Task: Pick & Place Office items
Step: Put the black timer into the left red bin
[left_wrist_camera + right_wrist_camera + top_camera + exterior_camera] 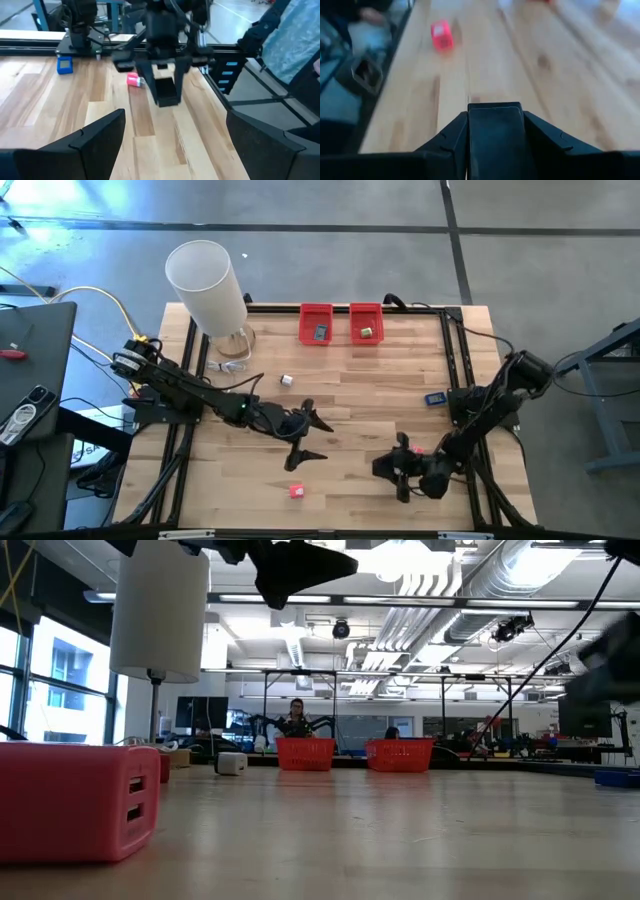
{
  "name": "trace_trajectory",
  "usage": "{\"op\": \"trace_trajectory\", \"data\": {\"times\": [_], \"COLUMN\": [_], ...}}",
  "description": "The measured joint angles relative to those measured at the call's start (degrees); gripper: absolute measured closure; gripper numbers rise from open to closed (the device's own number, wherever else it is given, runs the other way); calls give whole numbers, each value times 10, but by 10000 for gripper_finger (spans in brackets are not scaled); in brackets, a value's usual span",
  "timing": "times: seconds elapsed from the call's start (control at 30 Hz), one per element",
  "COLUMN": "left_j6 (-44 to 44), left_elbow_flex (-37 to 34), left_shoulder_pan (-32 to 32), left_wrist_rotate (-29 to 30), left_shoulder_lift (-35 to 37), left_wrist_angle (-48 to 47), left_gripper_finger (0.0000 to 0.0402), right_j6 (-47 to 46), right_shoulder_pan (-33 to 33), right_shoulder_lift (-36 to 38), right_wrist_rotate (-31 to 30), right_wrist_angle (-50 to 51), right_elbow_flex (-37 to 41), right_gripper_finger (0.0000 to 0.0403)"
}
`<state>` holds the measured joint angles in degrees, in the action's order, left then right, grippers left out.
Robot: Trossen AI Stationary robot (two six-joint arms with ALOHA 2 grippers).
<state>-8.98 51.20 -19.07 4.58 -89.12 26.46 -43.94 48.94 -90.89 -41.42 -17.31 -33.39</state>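
Low view puts a red piece (80,802) closest, lying on the wooden table (350,410) near its front edge, apart from both arms. Just beyond it the left gripper (322,441) hovers above the boards with its fingers (95,137) spread wide and nothing between them. To its right the right gripper (165,82) hangs over the table's front right area, its fingers drawn in on a black piece (166,94) that fills the gap between them. A second red piece (132,79) lies on the wood just beside that gripper. Farther back a white piece (286,380) sits left of centre and a blue piece (434,398) lies near the right rail. At the far edge stand two red bins: the left bin (305,312) holds a dark piece (321,333), the right bin (378,310) a greenish piece (367,332). A tall white cylinder (205,285) stands at the far left corner.
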Motion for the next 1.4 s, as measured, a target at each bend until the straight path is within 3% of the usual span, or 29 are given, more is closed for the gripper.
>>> {"op": "trace_trajectory", "data": {"times": [0.17, 0.33, 0.67, 0.9, 1.13, 1.4], "left_j6": [0, 20, 397, 525, 557, 508], "left_elbow_flex": [0, 0, 0, 0, 0, 0], "left_shoulder_pan": [0, 0, -2, 9, 38, 74], "left_wrist_rotate": [1, 1, 50, 138, 139, 102], "left_shoulder_lift": [0, 0, 0, -14, -43, -45], "left_wrist_angle": [21, 51, 11, 5, 10, 10], "left_gripper_finger": [64, 64, 64, 64, 64, 64], "right_j6": [17, 20, 22, 68, 127, 127], "right_shoulder_pan": [-32, -81, -170, -229, -282, -336], "right_shoulder_lift": [17, 17, 18, 18, 19, 19], "right_wrist_rotate": [-21, 3, 88, 150, 206, 248], "right_wrist_angle": [-44, -66, -119, -183, -260, -258], "right_elbow_flex": [-1, -1, -1, -2, -2, -2], "right_gripper_finger": [261, 261, 261, 261, 261, 261]}}
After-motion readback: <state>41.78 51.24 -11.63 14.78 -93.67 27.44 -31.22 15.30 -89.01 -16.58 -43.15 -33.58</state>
